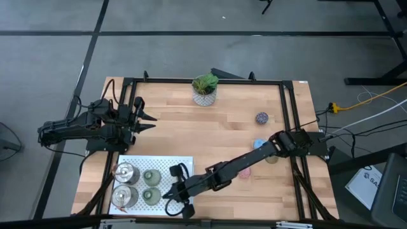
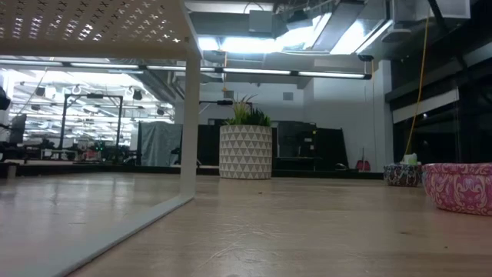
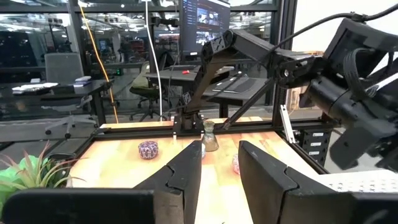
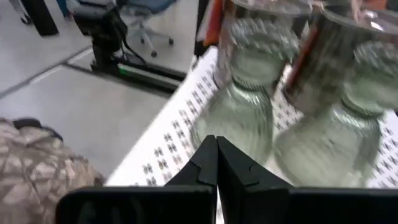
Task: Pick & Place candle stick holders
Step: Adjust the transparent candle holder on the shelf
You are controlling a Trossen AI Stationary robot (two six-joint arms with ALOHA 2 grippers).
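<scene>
Table: a light wooden table (image 1: pixel 210 127) inside a dark frame, seen from straight above.
Tray: a white perforated tray (image 1: pixel 184 162) lay at the table's near left corner.
Silver holders: two shiny silver candle stick holders (image 1: pixel 126 184) stood one behind the other along the tray's left side.
Olive-grey holders: two olive-grey holders (image 1: pixel 151 186) stood just right of the silver pair, also on the tray; the right wrist view showed two ribbed glassy holders (image 4: pixel 239 118) standing close ahead on the perforated surface.
Purple holder: a speckled purple holder (image 1: pixel 262 117) stood alone on the bare wood toward the far right.
Blue holder: a blue holder (image 1: pixel 258 144) was partly hidden beside the right arm.
Pink holder: a pink patterned holder (image 2: pixel 460 185) stood on the wood at the right; the arm covered only its edge from above.
Plant: a green plant in a white pot (image 1: pixel 205 89) stood at the far edge, near the middle.
Right gripper: the right gripper (image 1: pixel 170 194) reached across to the tray's right edge, low over it, fingers clenched together and empty.
Left gripper: the left gripper (image 1: pixel 147 122) waited above the table's left side, behind the tray, fingers (image 3: pixel 186 171) parted with nothing between them.
</scene>
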